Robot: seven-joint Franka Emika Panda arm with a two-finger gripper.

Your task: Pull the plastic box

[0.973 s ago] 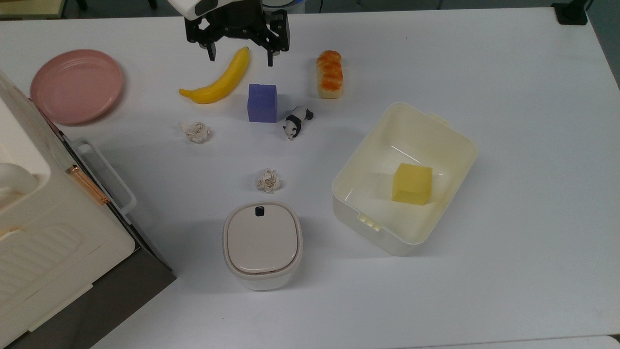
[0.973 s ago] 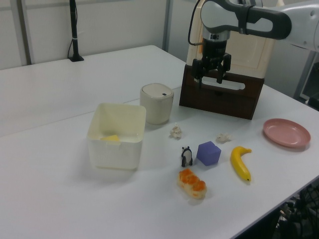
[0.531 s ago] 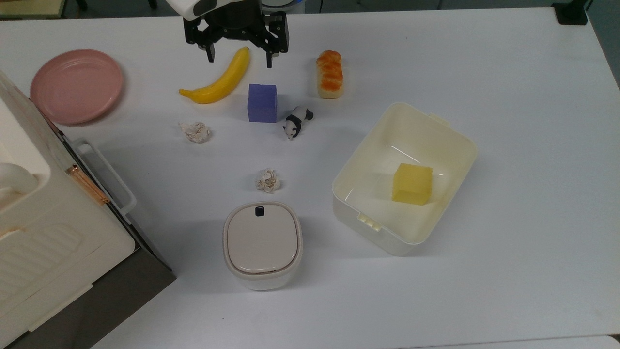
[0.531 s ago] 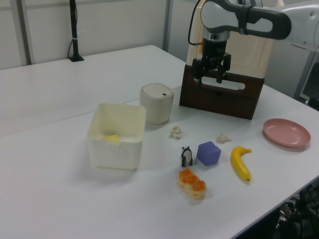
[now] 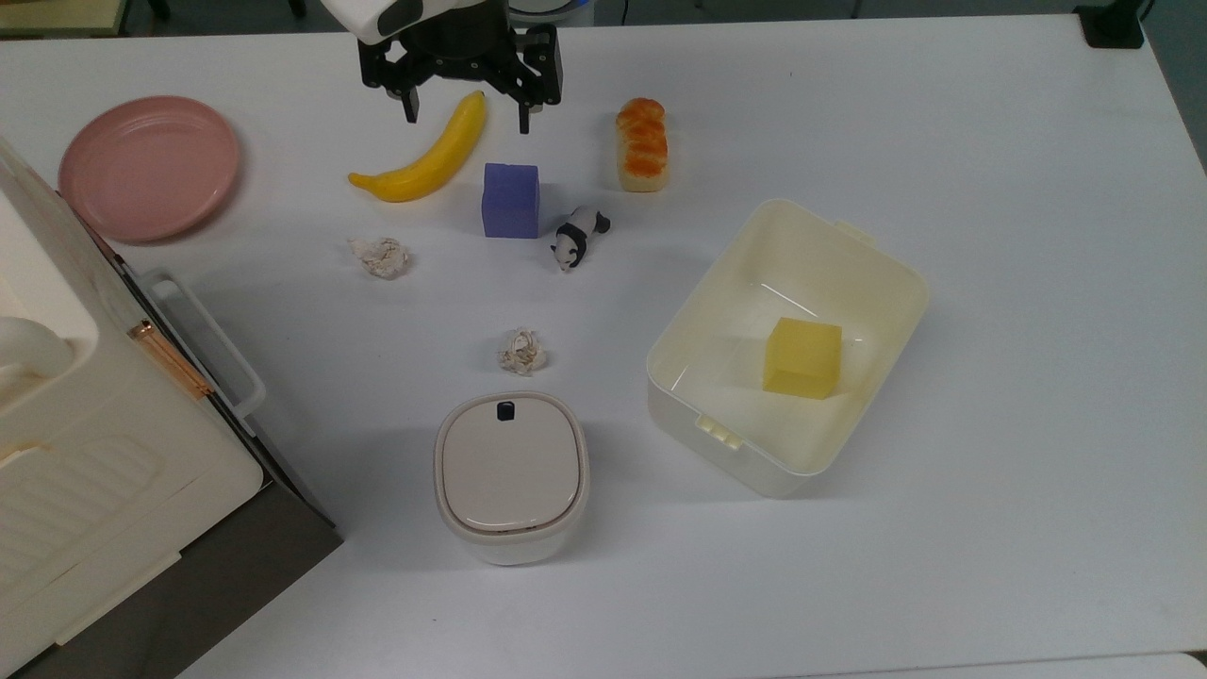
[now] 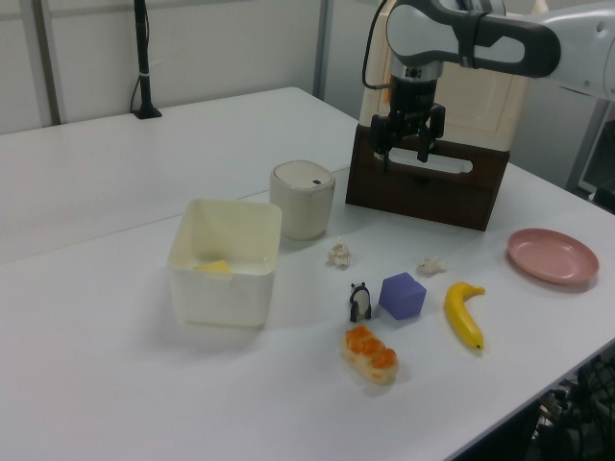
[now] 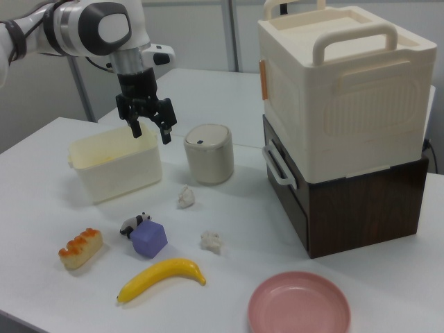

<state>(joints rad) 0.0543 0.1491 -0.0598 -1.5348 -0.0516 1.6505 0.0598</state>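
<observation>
The gripper (image 5: 466,111) seems to have stayed still in the top view (fingers spread wide throughout).

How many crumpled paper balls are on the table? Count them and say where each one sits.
2. One paper ball lies below the banana in the top view. The other paper ball lies just above the lidded container in the top view. None looks hidden.

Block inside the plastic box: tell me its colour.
Yellow. The block lies inside the plastic box, clearest in the top view.
</observation>
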